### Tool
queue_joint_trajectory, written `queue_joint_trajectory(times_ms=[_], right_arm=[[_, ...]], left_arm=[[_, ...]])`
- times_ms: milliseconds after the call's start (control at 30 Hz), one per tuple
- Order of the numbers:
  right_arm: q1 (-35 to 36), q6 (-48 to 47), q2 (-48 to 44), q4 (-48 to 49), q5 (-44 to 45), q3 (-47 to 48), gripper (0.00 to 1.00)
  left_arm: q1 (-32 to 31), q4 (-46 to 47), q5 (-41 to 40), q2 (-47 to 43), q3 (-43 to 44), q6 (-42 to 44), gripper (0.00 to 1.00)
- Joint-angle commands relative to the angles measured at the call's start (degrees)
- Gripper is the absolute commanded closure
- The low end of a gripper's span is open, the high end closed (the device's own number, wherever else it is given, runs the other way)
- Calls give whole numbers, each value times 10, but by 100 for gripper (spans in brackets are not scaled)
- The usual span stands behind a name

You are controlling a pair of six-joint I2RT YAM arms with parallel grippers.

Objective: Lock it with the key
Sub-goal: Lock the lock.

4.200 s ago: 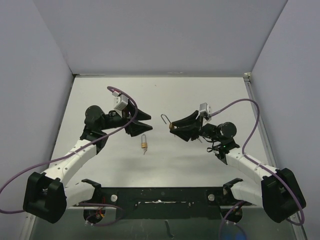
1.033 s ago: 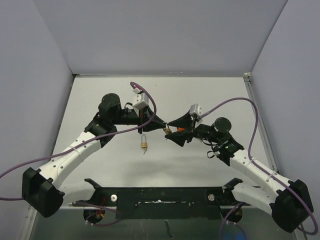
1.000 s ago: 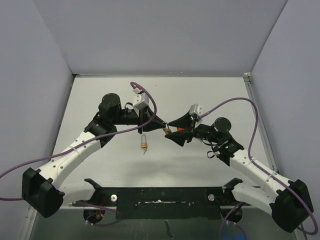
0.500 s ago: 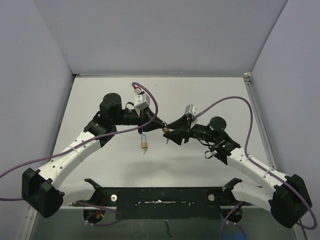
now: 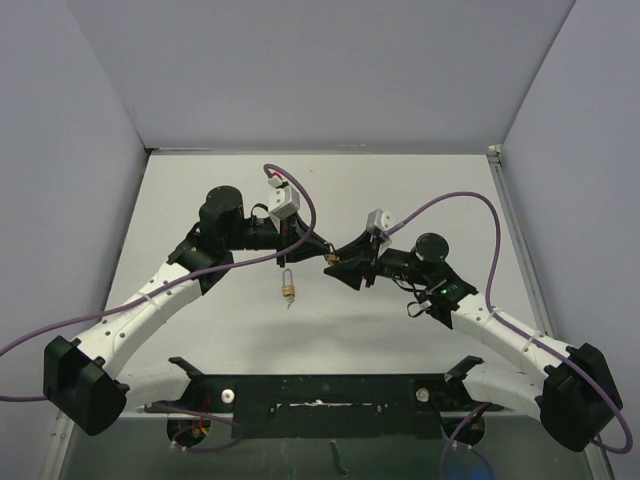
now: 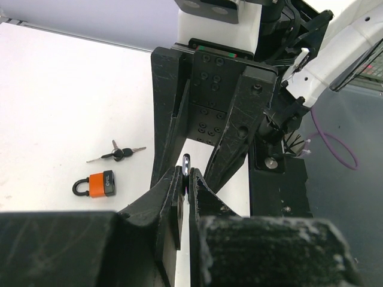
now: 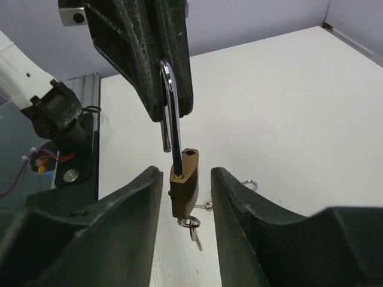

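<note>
Small brass padlock with an open silver loop in the air at the middle of the right wrist view, left gripper pinched tight on the loop from above, right gripper jaws narrow on both sides of the lock, not touching, small silver key hanging under it, orange padlock on the white table at left of the left wrist view.

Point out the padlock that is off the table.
The brass padlock, hanging by its shackle from the left pincer; the orange padlock lies flat on the table.

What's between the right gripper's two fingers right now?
The brass padlock, hanging by its shackle from the shut left gripper. The right wrist view shows it clear of both fingers.
</note>
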Motion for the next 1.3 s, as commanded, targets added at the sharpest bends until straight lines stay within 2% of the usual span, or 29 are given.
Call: queue_joint_trajectory(times_ms=[0,100,167,267,367,433,567,867,933,1067,1267], right_arm=[[5,0,3,43,5,27,56],[5,0,0,42,6,27,57],[5,0,-3,41,7,27,62],[5,1,-6,39,8,27,75],[7,1,-7,37,9,28,79],[8,1,-8,37,10,28,78],[9,-1,-10,36,10,30,67],[11,0,-15,33,12,30,66],[11,0,-15,32,12,32,71],[12,0,-13,29,12,33,100],[12,7,-16,51,-22,31,100]], left_arm=[[-3,30,-3,-22,16,5,100],[-3,30,-4,-21,15,5,100],[-3,30,-6,-20,15,5,100],[-3,31,-7,-20,13,4,100],[-3,33,-9,-19,11,2,100],[-2,34,-10,-18,10,1,100],[-3,34,-9,-16,10,1,100],[-2,31,-11,-16,7,3,100],[-3,30,-10,-15,7,3,100],[-2,31,-11,-14,7,2,100],[-2,23,-11,-12,3,12,100]])
